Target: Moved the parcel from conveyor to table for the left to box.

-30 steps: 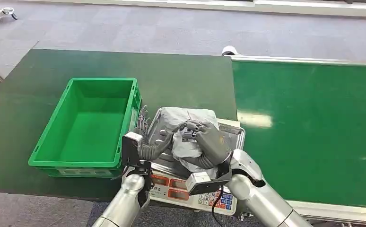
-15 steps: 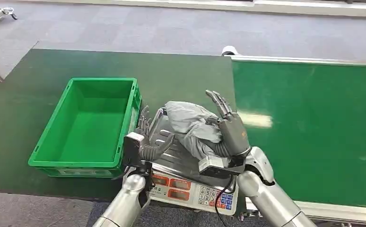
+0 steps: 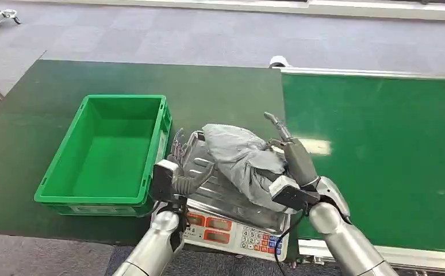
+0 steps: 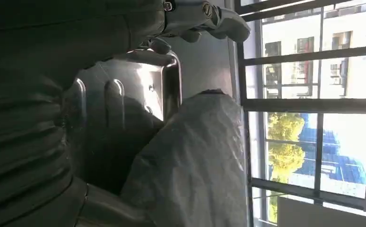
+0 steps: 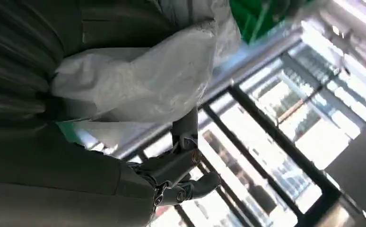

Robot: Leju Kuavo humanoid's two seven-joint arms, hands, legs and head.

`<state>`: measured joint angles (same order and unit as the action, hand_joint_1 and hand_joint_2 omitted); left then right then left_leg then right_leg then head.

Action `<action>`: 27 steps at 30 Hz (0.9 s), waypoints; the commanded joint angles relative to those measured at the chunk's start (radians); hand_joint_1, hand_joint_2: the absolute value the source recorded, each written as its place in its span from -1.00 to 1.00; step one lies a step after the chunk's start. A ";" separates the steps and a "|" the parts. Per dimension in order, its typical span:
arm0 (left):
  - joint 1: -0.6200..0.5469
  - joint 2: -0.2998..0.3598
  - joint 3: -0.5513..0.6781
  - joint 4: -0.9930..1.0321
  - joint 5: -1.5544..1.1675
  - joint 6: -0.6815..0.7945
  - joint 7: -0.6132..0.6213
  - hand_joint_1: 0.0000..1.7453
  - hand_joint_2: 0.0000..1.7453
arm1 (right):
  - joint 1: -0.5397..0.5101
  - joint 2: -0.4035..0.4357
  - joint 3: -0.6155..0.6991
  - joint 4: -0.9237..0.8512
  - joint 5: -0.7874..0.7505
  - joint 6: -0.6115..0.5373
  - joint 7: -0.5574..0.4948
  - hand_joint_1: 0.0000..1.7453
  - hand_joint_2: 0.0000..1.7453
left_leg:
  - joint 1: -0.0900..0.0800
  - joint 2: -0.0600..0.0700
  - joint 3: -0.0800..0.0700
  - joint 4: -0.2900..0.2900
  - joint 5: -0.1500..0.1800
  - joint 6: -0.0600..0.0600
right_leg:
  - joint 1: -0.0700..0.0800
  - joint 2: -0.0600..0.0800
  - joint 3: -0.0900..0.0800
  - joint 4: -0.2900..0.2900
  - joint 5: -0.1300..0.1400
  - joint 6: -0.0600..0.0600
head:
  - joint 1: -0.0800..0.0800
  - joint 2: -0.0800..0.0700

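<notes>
A crumpled grey parcel (image 3: 238, 162) lies on the steel pan (image 3: 200, 158) of a scale, between my two hands. My right hand (image 3: 292, 156) is against the parcel's right side with its fingers stretched straight, gripping nothing. My left hand (image 3: 181, 172) hovers at the pan's left edge, fingers spread, a little apart from the parcel. The left wrist view has the parcel (image 4: 195, 161) on the shiny pan (image 4: 119, 94), with my fingertips (image 4: 204, 14) beyond it. In the right wrist view the parcel (image 5: 143, 80) sits close to the palm and the fingers (image 5: 181, 170) reach past it.
An empty green crate (image 3: 108, 152) stands on the dark green table (image 3: 220, 92), just left of the scale. The scale's keypad (image 3: 231, 233) faces me at the table's front edge. A green conveyor belt (image 3: 381, 161) runs along the right.
My right hand moved to the right, staying against the parcel. The parcel turned and moved right with it. The left hand barely moved.
</notes>
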<state>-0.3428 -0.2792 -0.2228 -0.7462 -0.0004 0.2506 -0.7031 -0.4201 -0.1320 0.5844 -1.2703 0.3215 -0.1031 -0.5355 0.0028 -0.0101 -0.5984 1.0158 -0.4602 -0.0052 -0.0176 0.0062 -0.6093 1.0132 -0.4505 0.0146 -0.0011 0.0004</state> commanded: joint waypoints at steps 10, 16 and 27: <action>-0.075 0.020 -0.041 0.057 -0.003 0.001 0.005 -1.00 1.00 | -0.043 0.015 -0.066 0.074 -0.147 0.339 -0.104 -1.00 1.00 | 0.000 -0.001 0.000 0.000 0.000 0.000 | 0.001 -0.001 0.001 0.000 0.000 -0.001 | 0.000 0.000; -0.088 0.025 -0.048 0.038 -0.004 0.020 0.005 -1.00 1.00 | 0.063 0.048 -0.218 -0.214 -0.044 0.011 -0.163 -1.00 1.00 | 0.000 -0.002 0.000 0.000 0.000 0.000 | 0.001 -0.003 0.001 0.000 -0.001 -0.001 | 0.000 0.000; -0.057 0.013 -0.036 0.039 0.009 0.033 0.005 -1.00 1.00 | 0.187 0.056 -0.361 -0.313 -0.131 -0.274 -0.163 -1.00 1.00 | 0.000 -0.001 0.003 -0.002 0.000 0.000 | 0.001 -0.002 0.004 -0.003 0.000 -0.001 | 0.000 0.000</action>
<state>-0.3890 -0.2800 -0.2296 -0.7393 0.0000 0.2728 -0.7031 -0.2791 -0.0935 0.3391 -1.5500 0.2315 -0.2904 -0.7004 0.0027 -0.0118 -0.5994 1.0158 -0.4605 -0.0050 -0.0178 0.0050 -0.6096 1.0132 -0.4508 0.0146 -0.0015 0.0004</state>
